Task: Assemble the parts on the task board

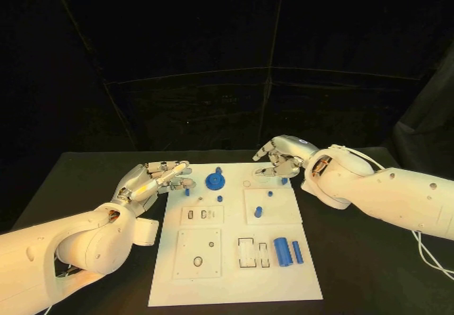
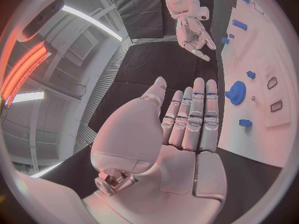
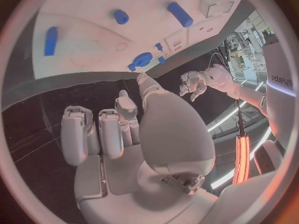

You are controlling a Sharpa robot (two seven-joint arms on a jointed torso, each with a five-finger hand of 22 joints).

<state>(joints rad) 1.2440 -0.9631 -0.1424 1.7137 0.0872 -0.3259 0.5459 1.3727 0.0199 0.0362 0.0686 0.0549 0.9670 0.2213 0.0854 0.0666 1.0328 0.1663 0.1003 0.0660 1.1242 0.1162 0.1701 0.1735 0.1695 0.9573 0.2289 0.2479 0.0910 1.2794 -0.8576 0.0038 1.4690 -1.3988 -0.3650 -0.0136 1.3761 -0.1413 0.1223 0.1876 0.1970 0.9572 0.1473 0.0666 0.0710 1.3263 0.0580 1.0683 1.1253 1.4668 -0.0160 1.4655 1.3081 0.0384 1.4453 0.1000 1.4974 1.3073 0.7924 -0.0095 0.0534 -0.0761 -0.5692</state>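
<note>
The white task board [image 1: 237,275] lies in the middle of the black table. A round blue part [image 1: 216,179] stands near its far edge, with small blue parts [image 1: 258,211] around it. Two blue cylinders [image 1: 288,251] lie at the near right. My left hand [image 1: 151,180] hovers at the board's far left edge, fingers stretched out, holding nothing. My right hand [image 1: 282,159] hangs over the far right corner, fingers loosely bent and apart, holding nothing. The left wrist view shows the left hand [image 2: 187,129], the round part [image 2: 236,92] and the right hand [image 2: 193,32].
Rectangular slots [image 1: 250,252] and inset plates [image 1: 199,252] mark the board's near half. Black table [image 1: 369,262] surrounds the board on both sides. In the right wrist view the right hand [image 3: 137,134] sits before the board [image 3: 93,35], with the left hand [image 3: 196,82] beyond.
</note>
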